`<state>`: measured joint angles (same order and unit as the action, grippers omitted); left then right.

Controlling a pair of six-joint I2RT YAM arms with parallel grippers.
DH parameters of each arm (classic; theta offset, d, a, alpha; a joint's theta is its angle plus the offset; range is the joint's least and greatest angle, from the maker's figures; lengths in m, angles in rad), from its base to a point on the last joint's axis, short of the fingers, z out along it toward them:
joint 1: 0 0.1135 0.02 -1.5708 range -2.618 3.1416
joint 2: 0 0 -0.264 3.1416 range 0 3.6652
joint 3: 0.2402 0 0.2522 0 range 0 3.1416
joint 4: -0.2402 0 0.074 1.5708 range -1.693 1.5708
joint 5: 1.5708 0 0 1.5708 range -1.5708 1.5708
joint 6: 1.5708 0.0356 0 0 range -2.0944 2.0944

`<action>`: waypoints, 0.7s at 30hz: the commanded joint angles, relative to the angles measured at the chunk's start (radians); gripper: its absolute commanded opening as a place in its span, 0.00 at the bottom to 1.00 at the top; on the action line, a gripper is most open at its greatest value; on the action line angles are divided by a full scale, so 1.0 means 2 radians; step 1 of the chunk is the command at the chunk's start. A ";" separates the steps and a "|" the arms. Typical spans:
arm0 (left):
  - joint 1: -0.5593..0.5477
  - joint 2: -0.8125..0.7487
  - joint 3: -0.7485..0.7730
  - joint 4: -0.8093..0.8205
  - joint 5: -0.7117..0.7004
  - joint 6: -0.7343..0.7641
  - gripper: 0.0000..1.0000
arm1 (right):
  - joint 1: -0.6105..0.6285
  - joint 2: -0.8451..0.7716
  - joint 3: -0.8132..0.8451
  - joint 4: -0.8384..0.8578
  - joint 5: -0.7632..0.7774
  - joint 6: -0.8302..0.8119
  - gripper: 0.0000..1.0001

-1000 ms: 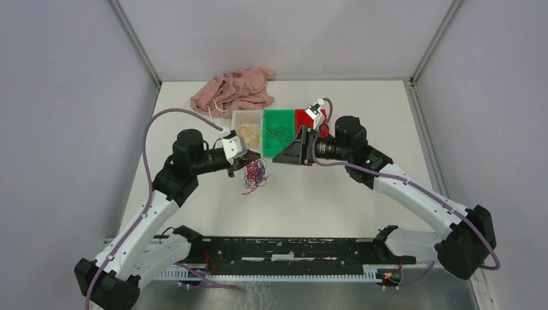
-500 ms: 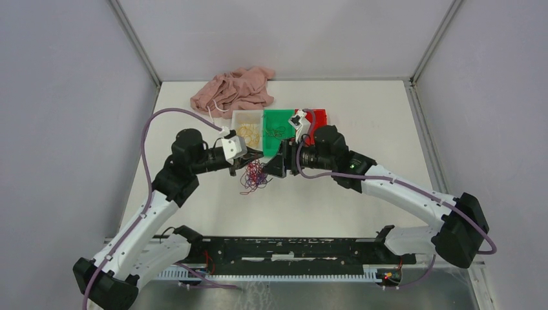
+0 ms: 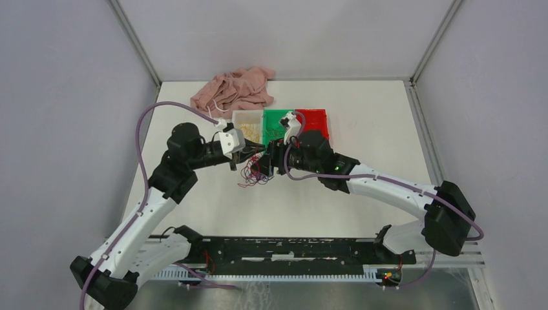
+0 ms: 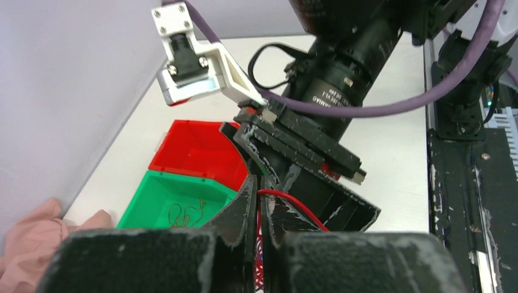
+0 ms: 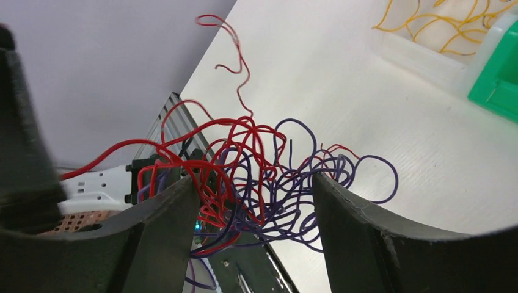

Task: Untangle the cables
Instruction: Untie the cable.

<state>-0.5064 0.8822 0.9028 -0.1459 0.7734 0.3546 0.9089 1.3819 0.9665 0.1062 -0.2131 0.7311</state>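
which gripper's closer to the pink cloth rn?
Left. Left gripper is on the near side of the pink cloth; right gripper sits farther right, open around the cables.

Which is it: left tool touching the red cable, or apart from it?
Touching. The left wrist view shows the left tool shut on a red cable, the strand pinched between its fingers and trailing out to one side.

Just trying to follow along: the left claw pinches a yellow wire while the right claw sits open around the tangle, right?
Not quite. The left wrist view shows the left claw pinching a red wire, not yellow. The right claw is indeed open around the tangle.
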 commanded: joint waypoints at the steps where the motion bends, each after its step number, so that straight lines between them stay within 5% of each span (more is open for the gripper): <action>1: -0.017 0.004 0.049 0.028 0.040 -0.045 0.03 | 0.000 0.012 -0.010 0.051 0.050 0.015 0.70; 7: -0.030 0.010 0.084 0.028 0.050 -0.082 0.03 | 0.000 0.037 -0.015 0.022 0.074 0.022 0.55; 21: -0.030 0.033 0.220 0.012 0.021 -0.047 0.03 | -0.008 0.025 -0.163 0.038 0.126 0.023 0.53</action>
<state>-0.5587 0.9607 1.1694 -0.2638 0.8036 0.2436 0.9054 1.4254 0.7341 0.2550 -0.0505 0.7967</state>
